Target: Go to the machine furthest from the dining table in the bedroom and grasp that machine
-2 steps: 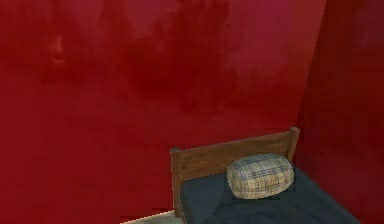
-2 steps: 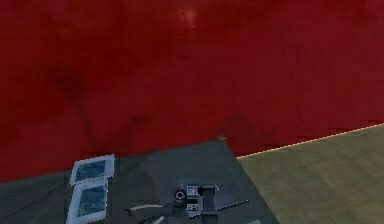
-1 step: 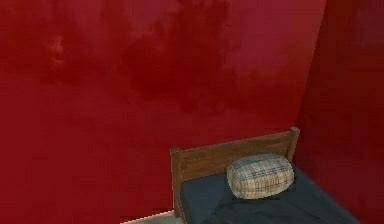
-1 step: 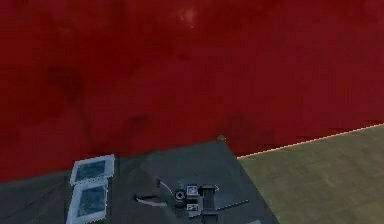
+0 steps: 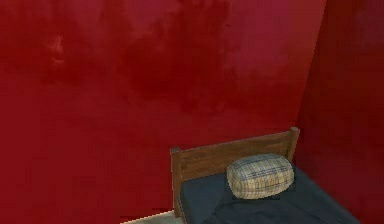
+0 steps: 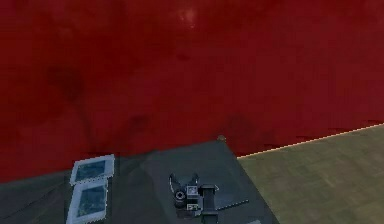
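Pillow on bed, before headboard against wall; flat devices on surface, floor to right.

Wooden bed with dark blue cover, one checked pillow on it near the headboard. Dark blue-grey top with two flat pale squares lying close together. Tan floor beside it.

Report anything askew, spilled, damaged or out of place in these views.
Nothing stands out. The plaid pillow lies flat by the wooden headboard. A flat pale-edged panel and a second panel lie in line on the dark surface. Nothing looks spilled or broken.
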Controlling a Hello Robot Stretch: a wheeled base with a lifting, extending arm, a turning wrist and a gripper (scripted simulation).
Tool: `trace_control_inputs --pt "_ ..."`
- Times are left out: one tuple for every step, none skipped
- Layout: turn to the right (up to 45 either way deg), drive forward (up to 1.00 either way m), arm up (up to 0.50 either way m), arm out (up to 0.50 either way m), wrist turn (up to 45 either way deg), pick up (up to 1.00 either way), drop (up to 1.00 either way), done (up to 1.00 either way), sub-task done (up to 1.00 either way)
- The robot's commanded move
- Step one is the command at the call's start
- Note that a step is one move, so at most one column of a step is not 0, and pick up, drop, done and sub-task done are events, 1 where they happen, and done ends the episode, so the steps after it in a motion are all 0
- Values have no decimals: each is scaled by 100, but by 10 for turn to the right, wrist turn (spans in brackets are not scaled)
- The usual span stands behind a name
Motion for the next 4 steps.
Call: trace_control_inputs --pt "0 0 0 0 30 0 0 0 0" --pt "0 0 -30 0 0 0 0 0 0" --pt "0 0 0 0 0 100 0 0 0" --pt "0 0 10 0 0 0 0 0 0"
